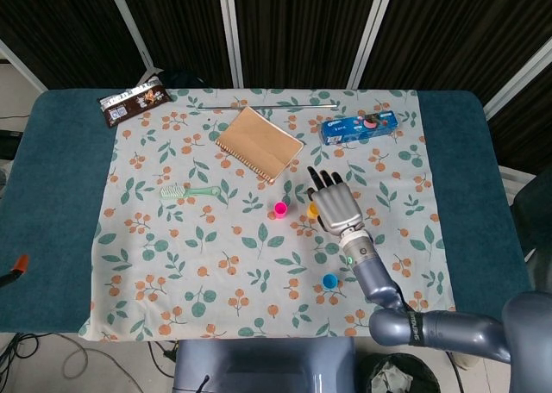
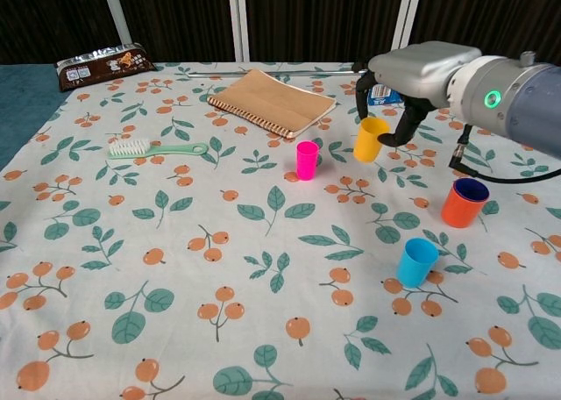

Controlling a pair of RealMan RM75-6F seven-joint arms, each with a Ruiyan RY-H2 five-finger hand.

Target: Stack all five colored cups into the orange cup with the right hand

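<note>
Just right of centre on the tabletop (image 2: 53, 268) stands a small pink plastic cup (image 2: 307, 160). At upper right the right robot hand (image 2: 412, 75) pinches a tilted yellow plastic cup (image 2: 370, 139). Farther right, the orange plastic cup (image 2: 462, 204) holds a dark blue cup; below, a light blue plastic cup (image 2: 416, 261).

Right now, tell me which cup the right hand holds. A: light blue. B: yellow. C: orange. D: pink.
B: in the chest view the right hand grips the yellow cup, raised and tilted off the cloth; the other cups stand free.
</note>
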